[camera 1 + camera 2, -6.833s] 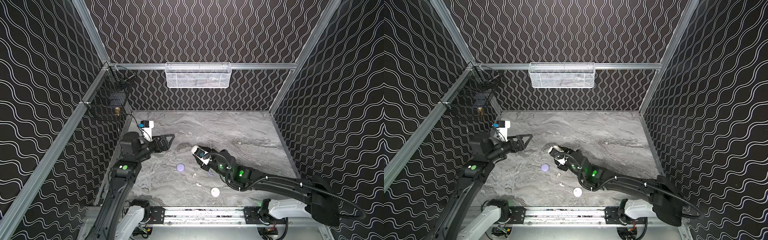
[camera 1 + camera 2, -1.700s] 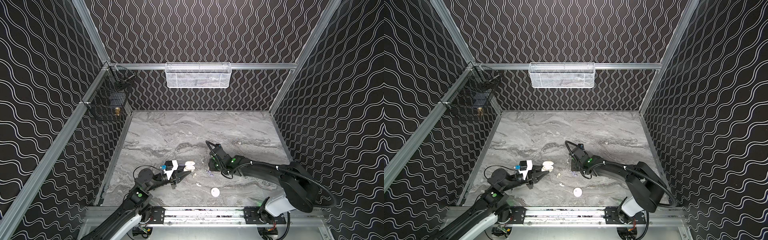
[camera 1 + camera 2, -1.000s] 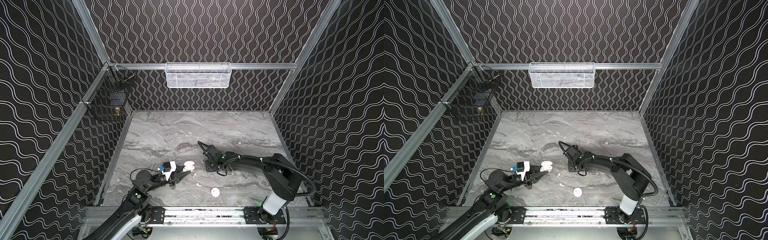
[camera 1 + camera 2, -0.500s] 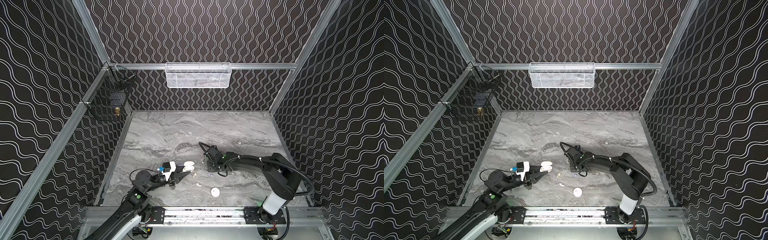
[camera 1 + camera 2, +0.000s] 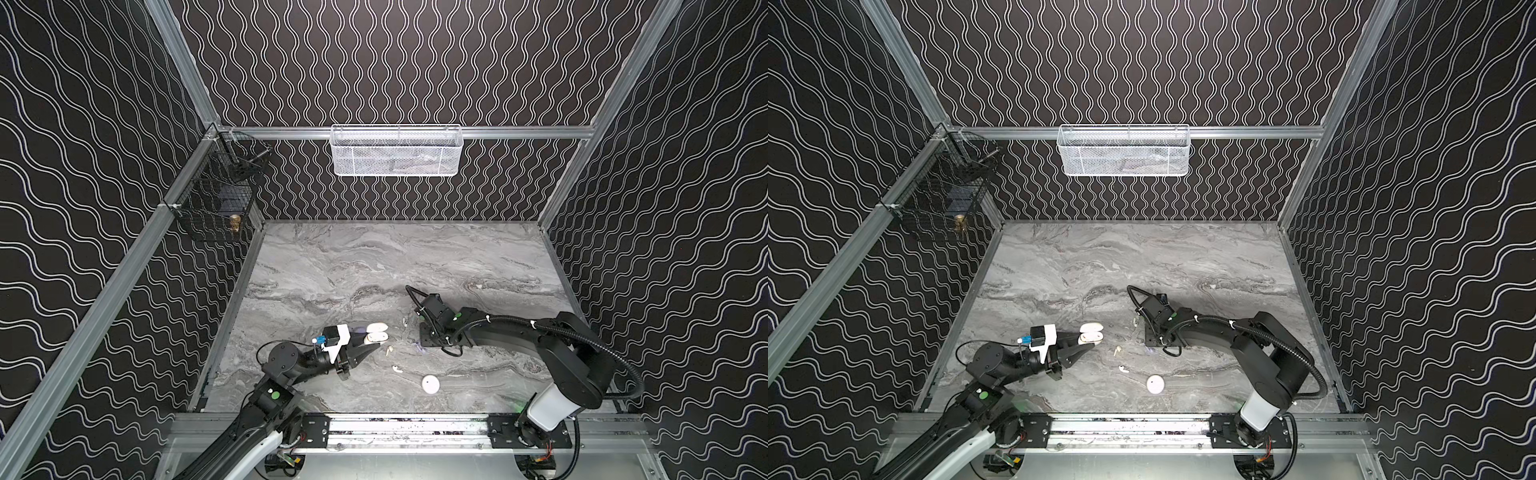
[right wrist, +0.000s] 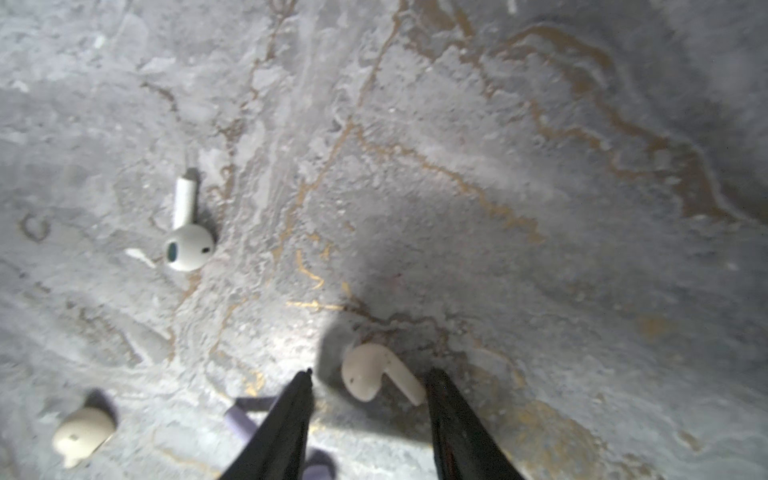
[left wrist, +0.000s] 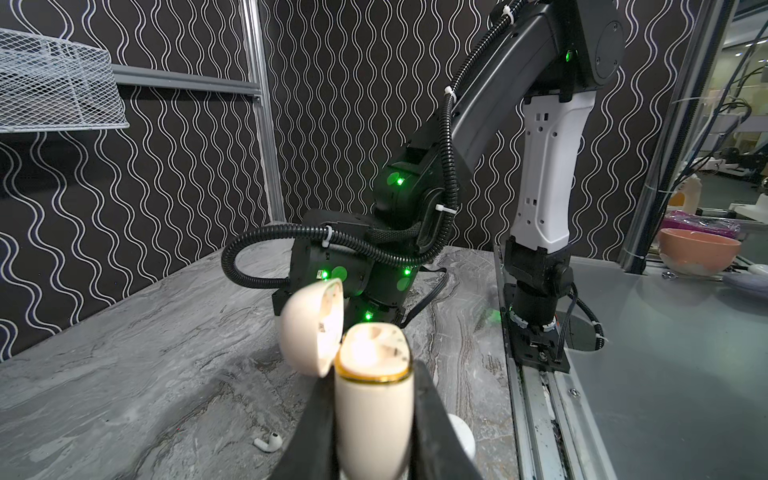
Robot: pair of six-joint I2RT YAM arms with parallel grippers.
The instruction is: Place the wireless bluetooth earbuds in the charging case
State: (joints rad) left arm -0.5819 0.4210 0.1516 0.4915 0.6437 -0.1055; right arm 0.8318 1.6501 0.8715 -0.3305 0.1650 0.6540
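Observation:
My left gripper (image 7: 374,380) is shut on the cream charging case (image 7: 373,419) and holds it upright. Its lid (image 7: 311,332) is swung open; in both top views the case (image 5: 376,332) (image 5: 1090,333) sits left of centre. My right gripper (image 6: 370,376) points down at the table and is open. A cream earbud (image 6: 376,374) lies on the marble between its fingertips. In the right wrist view a white earbud (image 6: 187,243), another cream earbud (image 6: 83,432) and lavender earbuds (image 6: 241,415) lie nearby.
A white round case (image 5: 430,384) (image 5: 1155,384) lies near the front rail, with a white earbud (image 5: 397,368) beside it. The right arm's wrist (image 5: 436,320) hides its own fingers in both top views. A white mesh basket (image 5: 395,149) hangs on the back wall.
The right wrist has moved well down over the earbuds on the table. The left arm has moved across and gripped the open case.

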